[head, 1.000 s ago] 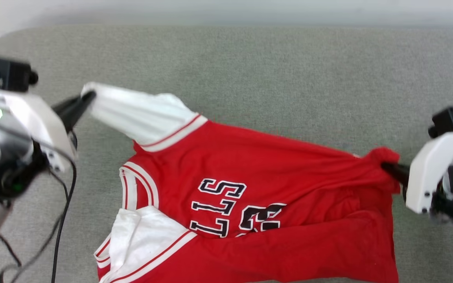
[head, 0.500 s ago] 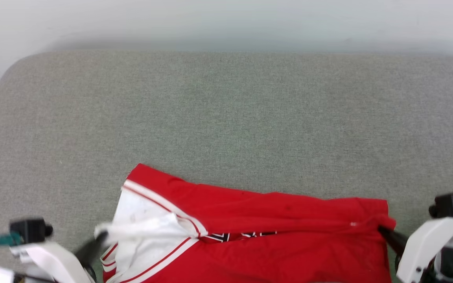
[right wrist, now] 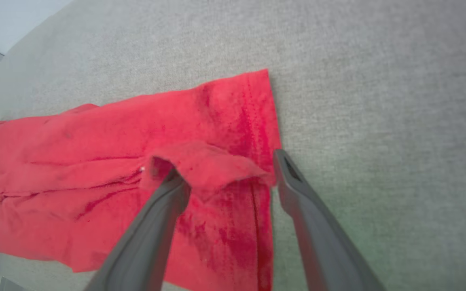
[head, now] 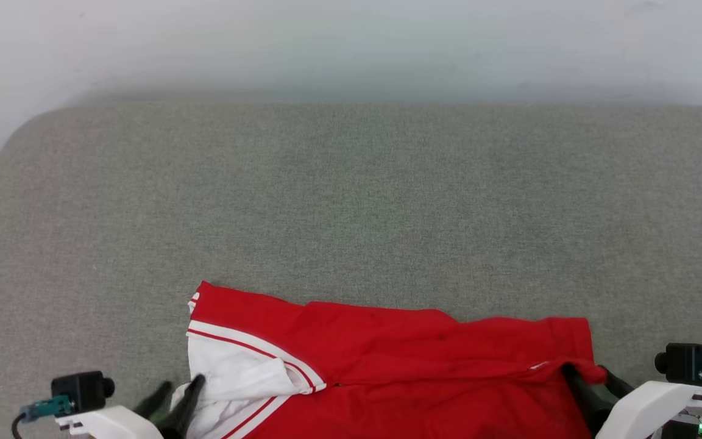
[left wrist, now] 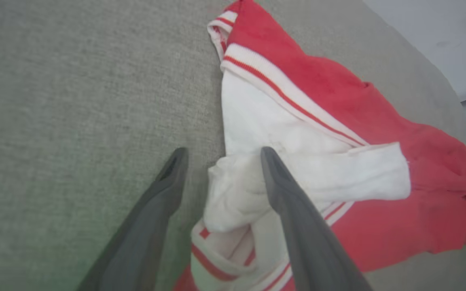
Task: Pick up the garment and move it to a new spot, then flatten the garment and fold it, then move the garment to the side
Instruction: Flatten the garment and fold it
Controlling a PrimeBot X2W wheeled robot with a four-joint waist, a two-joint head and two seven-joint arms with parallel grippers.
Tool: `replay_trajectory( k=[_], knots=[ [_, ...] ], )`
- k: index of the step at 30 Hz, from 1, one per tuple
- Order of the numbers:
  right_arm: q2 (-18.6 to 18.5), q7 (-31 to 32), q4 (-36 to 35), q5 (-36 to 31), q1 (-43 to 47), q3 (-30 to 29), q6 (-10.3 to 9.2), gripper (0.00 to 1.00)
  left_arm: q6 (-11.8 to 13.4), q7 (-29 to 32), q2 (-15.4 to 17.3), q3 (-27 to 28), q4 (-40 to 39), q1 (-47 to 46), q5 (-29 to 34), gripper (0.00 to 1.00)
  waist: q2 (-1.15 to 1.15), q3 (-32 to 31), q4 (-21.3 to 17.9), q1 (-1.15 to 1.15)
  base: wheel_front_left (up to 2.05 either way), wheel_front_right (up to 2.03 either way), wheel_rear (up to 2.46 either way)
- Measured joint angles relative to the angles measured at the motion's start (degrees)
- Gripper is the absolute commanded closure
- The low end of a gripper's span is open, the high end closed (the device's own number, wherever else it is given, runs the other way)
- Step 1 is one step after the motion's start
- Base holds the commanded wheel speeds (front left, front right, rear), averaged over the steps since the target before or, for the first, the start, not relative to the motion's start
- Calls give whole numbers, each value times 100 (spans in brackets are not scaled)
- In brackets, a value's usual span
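Observation:
The garment (head: 387, 366), a red jersey with white sleeves and striped trim, lies doubled over at the near edge of the grey padded surface (head: 351, 213); its lettering is hidden. My left gripper (head: 174, 395) stands open at its left end, and in the left wrist view the bunched white sleeve (left wrist: 237, 194) rests loose between the spread fingers of the left gripper (left wrist: 223, 155). At the right end my right gripper (head: 595, 381) is open too. In the right wrist view a red hem flap (right wrist: 208, 163) drapes over one fingertip of the right gripper (right wrist: 229, 165).
The grey surface stretches wide and bare beyond the garment to a pale wall (head: 351, 42). Its far left corner (head: 19, 128) is rounded, with a drop beside it.
The head camera has tilted. The garment's far half has been brought over onto its near half, hiding the lettering. Both grippers have opened, letting go of the sleeve and the hem corner.

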Motion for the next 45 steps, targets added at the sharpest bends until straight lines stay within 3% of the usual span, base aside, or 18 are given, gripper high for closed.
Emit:
replay_trajectory(
  k=[4,10,17,21,26,39,40,41,45],
  knots=[
    [11,-37,-271,-2,119,91,0,0,121,-183,-4,169,-133,-100,416,0,0,-132,-8,0,0,0,0],
    [-179,449,-783,-47,252,-171,0,0,600,-240,-24,720,-851,-149,1245,0,0,-271,24,0,0,0,0],
    [-538,1399,-1243,-74,305,-659,0,0,1203,-248,-443,1927,-1889,260,2859,0,0,-286,131,0,0,0,0],
    [-647,1816,-1376,-99,222,-657,0,0,1348,-249,-771,2428,-2366,550,3576,0,0,-202,201,0,0,0,0],
    [-659,2092,-1267,-205,87,-504,0,0,1265,-250,-1094,2856,-2696,698,4241,0,0,13,329,0,0,0,0],
    [-426,2119,-454,-208,69,-80,-12,0,576,-249,-1817,3488,-2591,750,4873,0,0,479,610,0,0,0,0],
    [-442,2090,-404,-180,52,-43,-12,60,534,-249,-1853,3519,-2566,759,4901,0,0,479,607,0,0,0,0],
    [-454,2058,-367,-165,49,-13,-13,100,494,-249,-1890,3549,-2537,766,4936,0,0,476,604,0,0,0,0],
    [-469,2007,-283,-102,-8,155,-8,100,400,-249,-1992,3602,-2405,854,5054,0,0,379,575,1,0,0,0]
  ],
)
